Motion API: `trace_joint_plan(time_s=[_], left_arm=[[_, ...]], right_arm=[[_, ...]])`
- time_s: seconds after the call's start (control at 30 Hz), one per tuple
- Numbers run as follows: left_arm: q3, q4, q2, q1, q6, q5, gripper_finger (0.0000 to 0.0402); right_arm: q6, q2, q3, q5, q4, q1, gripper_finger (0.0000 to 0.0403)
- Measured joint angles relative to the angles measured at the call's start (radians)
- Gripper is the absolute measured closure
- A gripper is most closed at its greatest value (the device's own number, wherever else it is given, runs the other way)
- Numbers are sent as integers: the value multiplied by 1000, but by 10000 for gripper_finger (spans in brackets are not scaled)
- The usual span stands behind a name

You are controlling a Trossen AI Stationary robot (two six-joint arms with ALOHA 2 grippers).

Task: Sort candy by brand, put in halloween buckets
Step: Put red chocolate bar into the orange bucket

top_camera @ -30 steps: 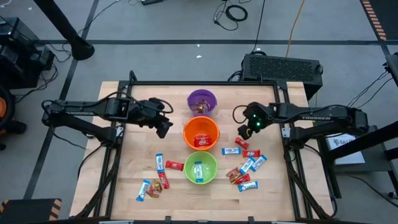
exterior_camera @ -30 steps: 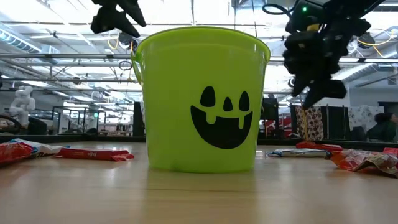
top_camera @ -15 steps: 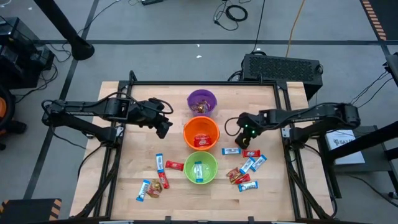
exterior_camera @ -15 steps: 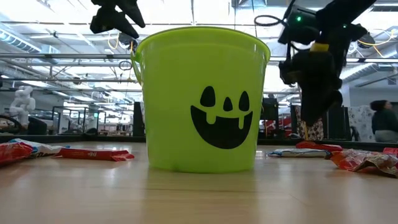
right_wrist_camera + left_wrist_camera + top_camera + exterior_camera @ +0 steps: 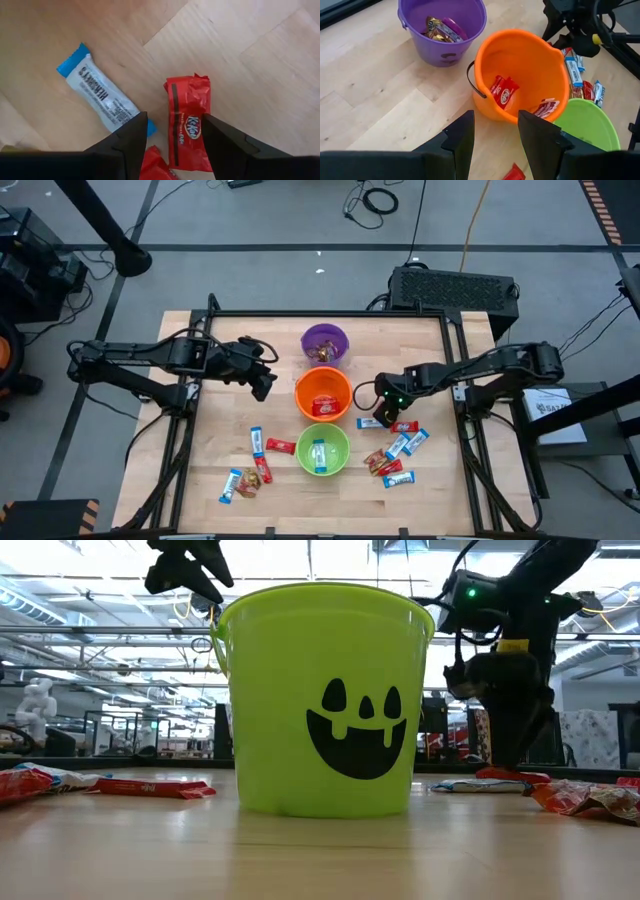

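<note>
From above, your right gripper (image 5: 385,416) hovers right of centre over a red bar (image 5: 403,426), just right of the orange bucket (image 5: 323,393); your left gripper (image 5: 263,385) waits left of it. At table height, the green bucket (image 5: 322,700) fills the centre. Your right wrist view shows parted fingers (image 5: 125,145) straddling the red bar (image 5: 187,120), nothing grasped; your left wrist view shows empty, parted fingers (image 5: 460,140).

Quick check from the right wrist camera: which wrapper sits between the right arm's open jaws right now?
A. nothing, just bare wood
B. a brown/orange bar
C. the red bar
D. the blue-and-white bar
C: in the right wrist view the red bar lies in the gap between the open jaws of the right gripper, while the blue-and-white bar lies off to one side on the table.
</note>
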Motion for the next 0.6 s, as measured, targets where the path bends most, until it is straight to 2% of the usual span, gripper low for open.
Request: trace_joint_plan(time_s=[0.17, 0.43, 0.6], left_arm=[[0, -3, 0, 0, 0, -4, 244], [0, -7, 0, 0, -1, -4, 244], [0, -7, 0, 0, -1, -4, 244]], right_arm=[[6, 30, 0, 0, 10, 0, 252], [31, 35, 0, -6, 14, 0, 354], [28, 12, 0, -32, 28, 0, 396]])
